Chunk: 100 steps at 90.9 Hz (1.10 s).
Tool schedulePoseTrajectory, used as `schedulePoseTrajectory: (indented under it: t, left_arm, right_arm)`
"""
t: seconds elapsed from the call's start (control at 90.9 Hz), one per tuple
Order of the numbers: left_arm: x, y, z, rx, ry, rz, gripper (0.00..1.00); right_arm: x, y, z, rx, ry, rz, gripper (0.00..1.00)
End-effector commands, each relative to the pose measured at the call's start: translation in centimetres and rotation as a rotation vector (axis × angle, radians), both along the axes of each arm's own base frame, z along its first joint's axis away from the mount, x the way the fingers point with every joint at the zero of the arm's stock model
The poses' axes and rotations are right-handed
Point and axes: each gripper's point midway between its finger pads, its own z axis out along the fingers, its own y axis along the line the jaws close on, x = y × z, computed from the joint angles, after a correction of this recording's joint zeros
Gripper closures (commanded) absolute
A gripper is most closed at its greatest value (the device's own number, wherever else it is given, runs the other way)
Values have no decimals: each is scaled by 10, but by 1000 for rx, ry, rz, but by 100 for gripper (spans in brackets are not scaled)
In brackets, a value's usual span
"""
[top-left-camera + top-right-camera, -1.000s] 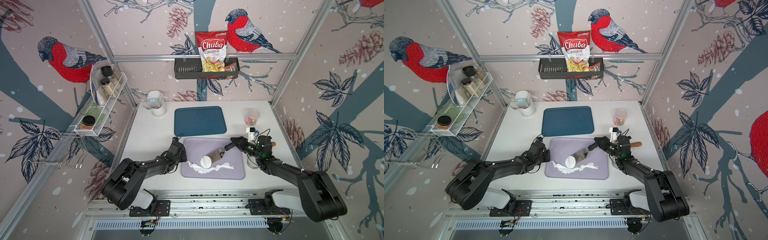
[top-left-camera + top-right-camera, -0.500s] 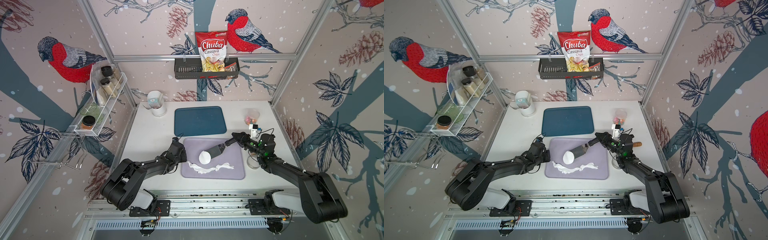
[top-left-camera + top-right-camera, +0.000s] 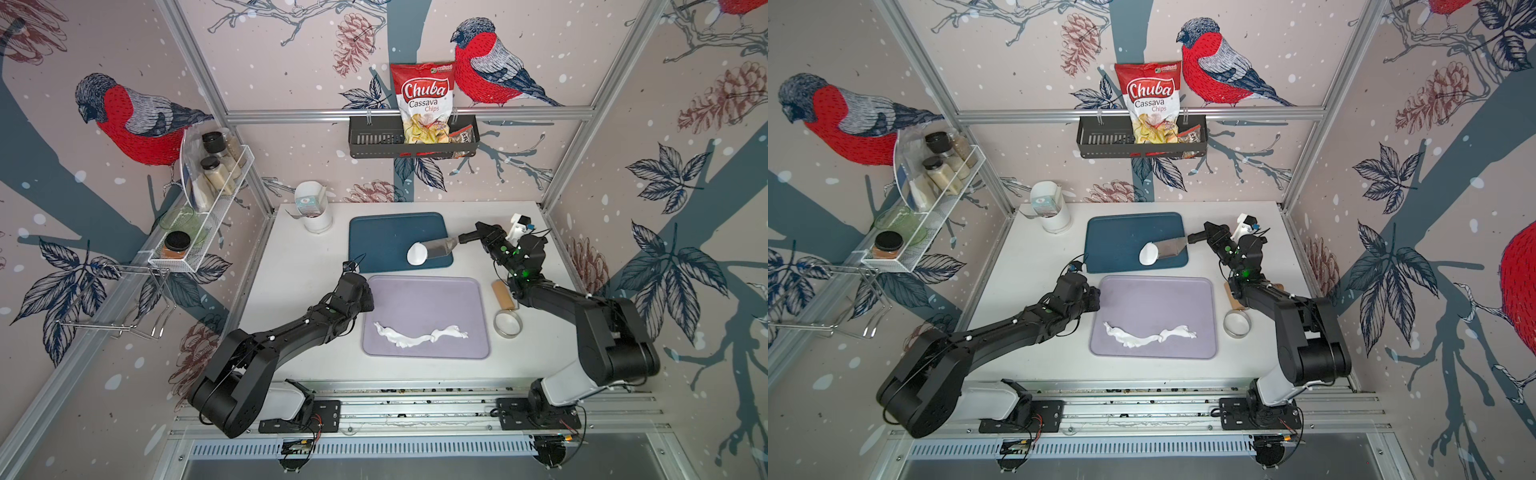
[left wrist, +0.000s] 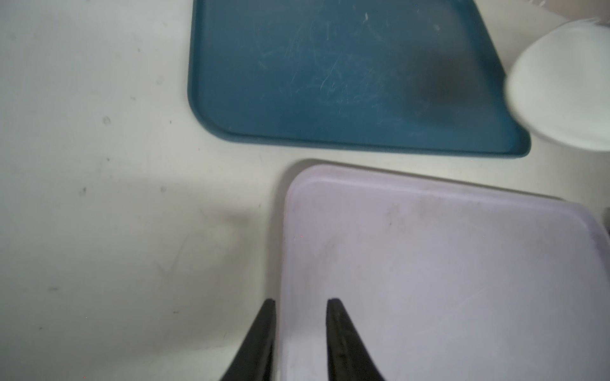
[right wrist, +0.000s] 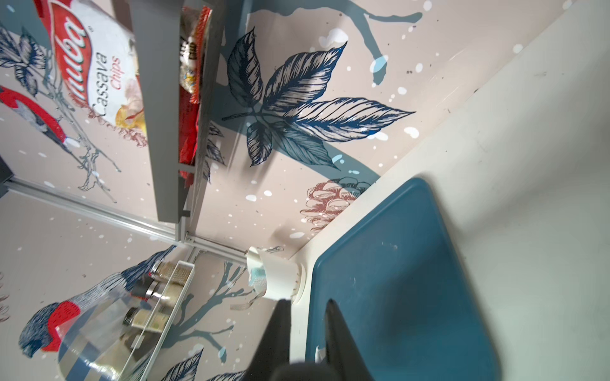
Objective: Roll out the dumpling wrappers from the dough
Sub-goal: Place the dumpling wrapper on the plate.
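Right now my right gripper (image 3: 474, 237) is clamped on the black handle of the spatula (image 3: 442, 248), and the wrapper (image 3: 417, 253) is riding on the tip of the blade. It's a neat round white disc, tipped up at an angle over the near right corner of the blue tray (image 3: 386, 232). From my left wrist I see the wrapper (image 4: 561, 92) with a dark shadow on the tray beside it, so I judge it is in the air and not yet set down. My left gripper (image 4: 300, 303) sits low at the far left corner of the lilac tray (image 3: 424, 299), jaws a little apart with nothing between them. The leftover dough (image 3: 415, 334) lies as a ragged white strip along the near side of that lilac tray, well apart from both grippers. The ring cutter (image 3: 507, 335) rests on the table just to the right of the lilac tray, and the rolling pin (image 3: 502, 293) beside it is half hidden under my right arm. So this is the transfer step: one cut wrapper on its way to the blue tray. Next I need to lower the blade flat and slide the disc off without folding it. It's soft, and it could cling to the metal.
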Motion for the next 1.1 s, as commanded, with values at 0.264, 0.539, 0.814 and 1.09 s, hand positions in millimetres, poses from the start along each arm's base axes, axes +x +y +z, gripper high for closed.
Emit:
schedulePoseTrajectory:
  t: [0.264, 0.539, 0.814, 1.09]
  left_arm:
    - [19, 13, 28, 15, -114, 56, 68]
    - [17, 21, 30, 12, -135, 84, 67]
    - [14, 24, 24, 15, -127, 90, 67]
    - [15, 24, 24, 12, -130, 90, 67]
  right_arm:
    - [77, 47, -1, -125, -84, -39, 100]
    - [96, 72, -38, -282, -21, -22, 100]
    - [100, 66, -30, -472, -18, -93, 100]
    - [99, 62, -16, -640, -28, -157, 100]
